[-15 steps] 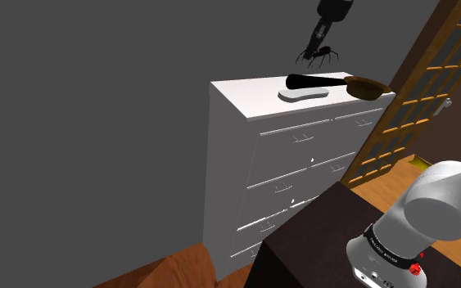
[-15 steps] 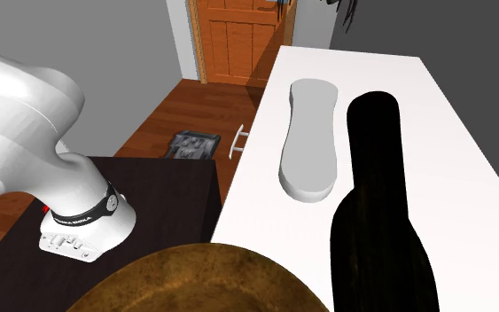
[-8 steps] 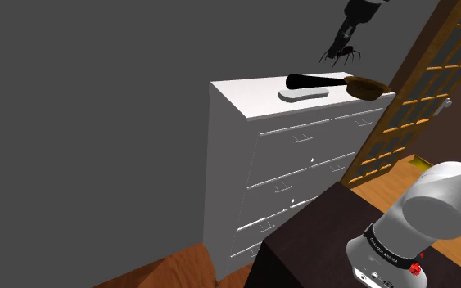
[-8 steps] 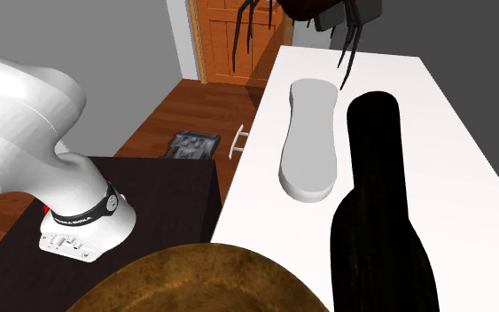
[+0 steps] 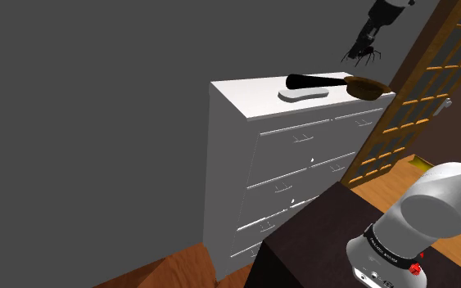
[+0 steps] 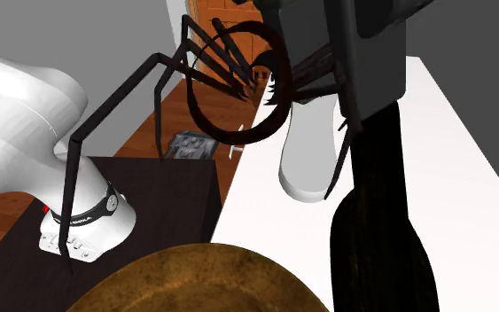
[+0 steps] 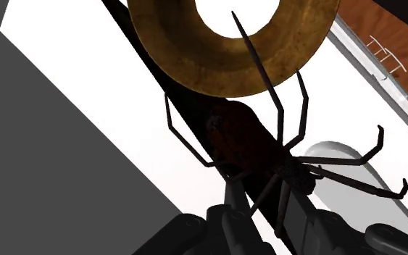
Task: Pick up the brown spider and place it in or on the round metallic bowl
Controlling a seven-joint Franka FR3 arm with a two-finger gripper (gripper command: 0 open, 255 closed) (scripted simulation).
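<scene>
The spider (image 7: 247,141) is pinched in the tool (image 7: 261,197) (legs hanging loose) and is held just above the bowl (image 5: 366,85), at the shoulder view's upper right.

The bowl (image 7: 180,43) looks mottled, brassy metal; the floor (image 7: 383,22), wood.

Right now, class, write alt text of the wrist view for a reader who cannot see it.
The all-black two-finger gripper clasps a dark brown long-legged spider in the air over a white dresser top. A round brassy metallic bowl lies beyond the spider.
</scene>
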